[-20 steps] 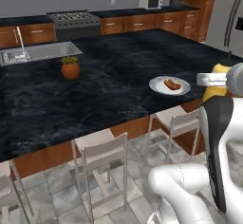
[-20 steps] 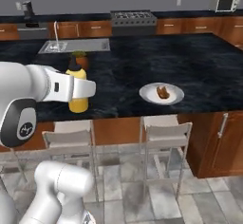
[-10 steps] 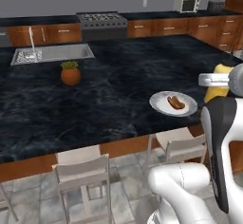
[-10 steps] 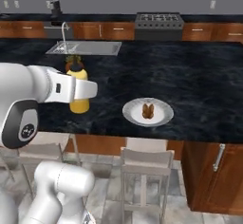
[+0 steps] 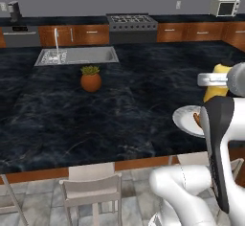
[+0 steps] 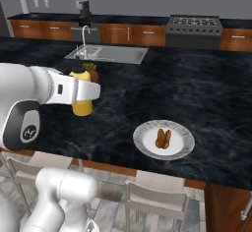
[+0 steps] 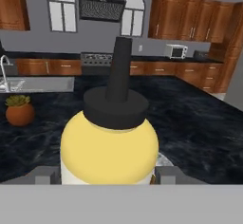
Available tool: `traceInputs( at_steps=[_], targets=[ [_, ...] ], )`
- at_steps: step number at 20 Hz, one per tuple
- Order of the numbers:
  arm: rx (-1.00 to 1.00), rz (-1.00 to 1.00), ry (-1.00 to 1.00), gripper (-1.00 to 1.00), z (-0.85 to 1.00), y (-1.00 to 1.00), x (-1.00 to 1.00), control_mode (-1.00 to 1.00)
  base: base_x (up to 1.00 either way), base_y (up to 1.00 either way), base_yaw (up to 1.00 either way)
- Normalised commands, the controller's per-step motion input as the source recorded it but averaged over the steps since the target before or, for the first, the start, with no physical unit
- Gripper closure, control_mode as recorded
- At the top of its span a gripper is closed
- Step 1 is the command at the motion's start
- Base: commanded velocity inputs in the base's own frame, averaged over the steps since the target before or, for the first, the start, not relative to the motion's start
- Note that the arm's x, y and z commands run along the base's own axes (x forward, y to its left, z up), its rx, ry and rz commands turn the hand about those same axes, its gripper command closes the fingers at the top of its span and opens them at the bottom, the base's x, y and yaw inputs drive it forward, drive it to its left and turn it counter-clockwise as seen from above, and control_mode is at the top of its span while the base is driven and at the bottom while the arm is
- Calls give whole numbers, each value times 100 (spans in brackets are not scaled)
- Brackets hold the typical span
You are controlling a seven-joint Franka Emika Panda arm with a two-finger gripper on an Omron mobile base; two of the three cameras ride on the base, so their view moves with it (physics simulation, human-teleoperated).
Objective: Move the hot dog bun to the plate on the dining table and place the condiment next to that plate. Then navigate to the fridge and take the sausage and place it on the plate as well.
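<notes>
The gripper (image 7: 108, 178) is gripping the condiment (image 6: 81, 96), its two dark tips sitting on either side of the yellow body low in the hand view, so the jaws are standing partly apart, clamped on the bottle. The bottle is standing upright in that grip, its long axis vertical and its cap pointing up; in the hand view the cap (image 7: 116, 95) is reading dark rather than pale. From the right base view the bottle is hanging over the near part of the dining table (image 6: 216, 93), on the sink side, and the plate (image 6: 180, 149) is lying well apart from it, toward the right and a little nearer the table edge. The hot dog bun (image 6: 163, 138) is already resting in the middle of that plate. In the left base view the same pair is looking much closer, the condiment (image 5: 216, 83) sitting just above and behind the plate (image 5: 184, 120), but the arm is covering part of the plate there, so I am trusting the right base view for the gap. By my reckoning the coming move is turning on that sideways offset: the bottle needs carrying toward the plate and lowering upright onto bare stone just beside the rim, not onto it.
</notes>
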Motion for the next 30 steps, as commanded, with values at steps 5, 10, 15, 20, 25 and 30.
traceInputs(
  at_steps=[5, 10, 15, 20, 25, 30],
  targets=[
    [0, 22, 10, 100, -49, 0, 69, -100, 0, 0, 0],
    [-1, 13, 4, 100, -98, 4, 69, -100, 0, 0, 0],
    [-2, 3, 0, 100, -87, 13, 46, -100, 0, 0, 0],
    [-4, -5, 1, 100, -52, 15, 60, -100, 0, 0, 0],
    [-2, -8, 5, 100, -31, 0, 77, -100, 0, 0, 0],
    [0, -5, 9, 100, -28, -8, 80, -100, 0, 0, 0]
  ],
)
